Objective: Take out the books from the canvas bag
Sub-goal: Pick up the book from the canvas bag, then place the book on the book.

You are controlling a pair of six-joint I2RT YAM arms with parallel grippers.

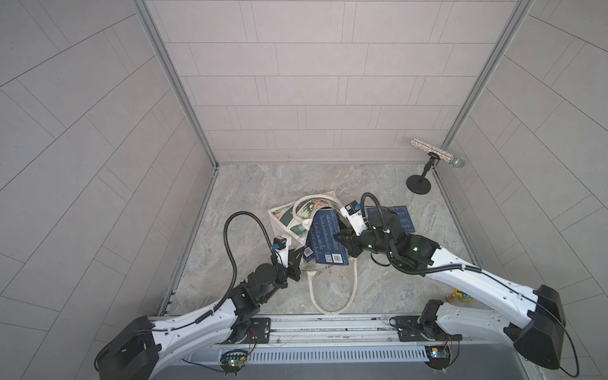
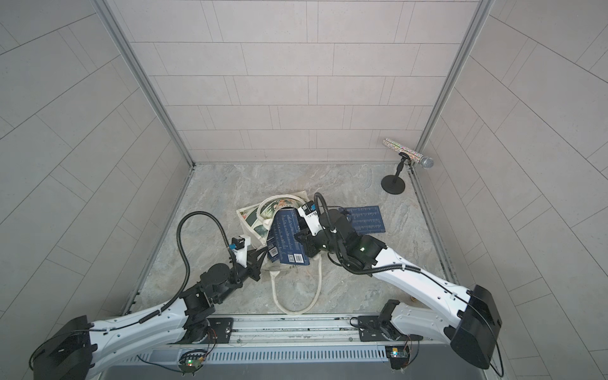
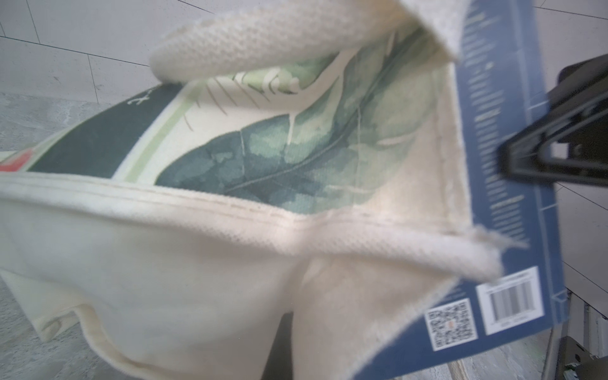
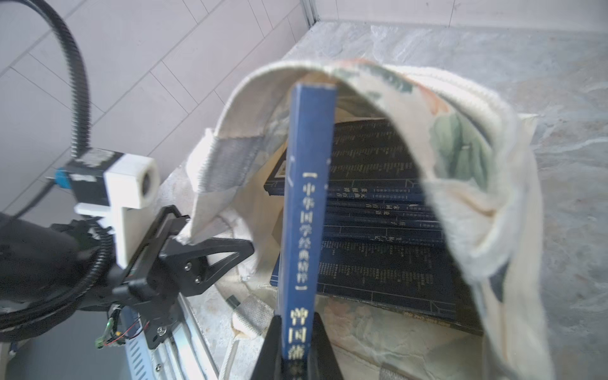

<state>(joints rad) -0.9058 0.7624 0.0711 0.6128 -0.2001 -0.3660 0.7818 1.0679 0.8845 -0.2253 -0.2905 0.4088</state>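
The cream canvas bag [image 1: 285, 217] with its green leaf print lies at mid-table, mouth toward the arms, one long handle [image 1: 332, 296] trailing to the front. My left gripper [image 1: 297, 256] is shut on the bag's near edge [image 4: 197, 227], holding the mouth up. My right gripper [image 4: 297, 332] is shut on the spine of a navy book [image 4: 309, 197], which stands on edge half out of the mouth [image 1: 325, 238]. Several more navy books [image 4: 378, 227] lie stacked inside the bag. Another navy book [image 1: 399, 217] lies flat on the table right of the bag, partly under my right arm.
A glittery microphone [image 1: 437, 154] on a black stand [image 1: 418, 184] occupies the back right corner. A small yellow object [image 1: 461, 296] sits near the right arm's base. The arms' mounting rail [image 1: 329, 325] runs along the front edge, and walls close three sides.
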